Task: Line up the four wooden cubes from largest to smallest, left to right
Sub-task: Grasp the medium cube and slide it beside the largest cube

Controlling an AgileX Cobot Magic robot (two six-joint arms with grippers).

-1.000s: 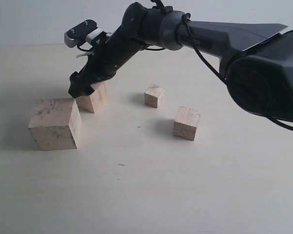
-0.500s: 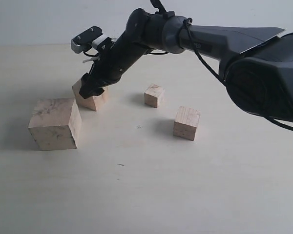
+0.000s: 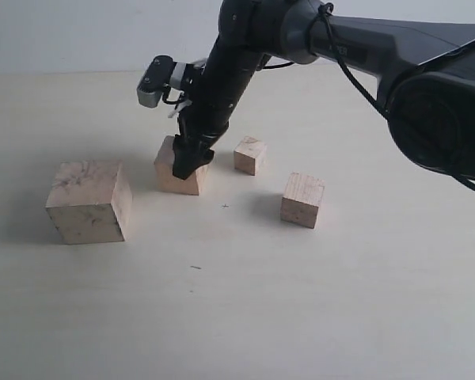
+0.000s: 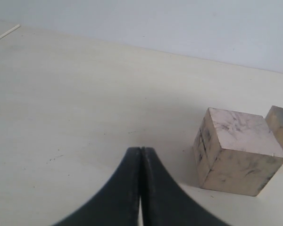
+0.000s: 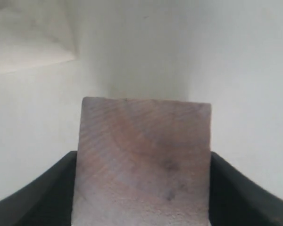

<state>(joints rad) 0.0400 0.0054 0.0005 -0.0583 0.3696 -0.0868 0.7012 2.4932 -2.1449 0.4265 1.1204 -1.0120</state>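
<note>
Wooden second-largest cube [image 3: 172,177], pinched across its sides by the right gripper [image 3: 188,161] reaching down from above, lies near the largest cube [image 3: 89,200], to its right and slightly behind in the exterior view; left gripper [image 4: 140,162] is pressed together.

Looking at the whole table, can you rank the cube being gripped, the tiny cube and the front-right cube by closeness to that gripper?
1. The second-largest cube: held between the jaws of the right gripper.
2. The smallest cube: just to the right of it in the exterior view, apart from it.
3. The third-largest cube: farther right and nearer the camera.
</note>
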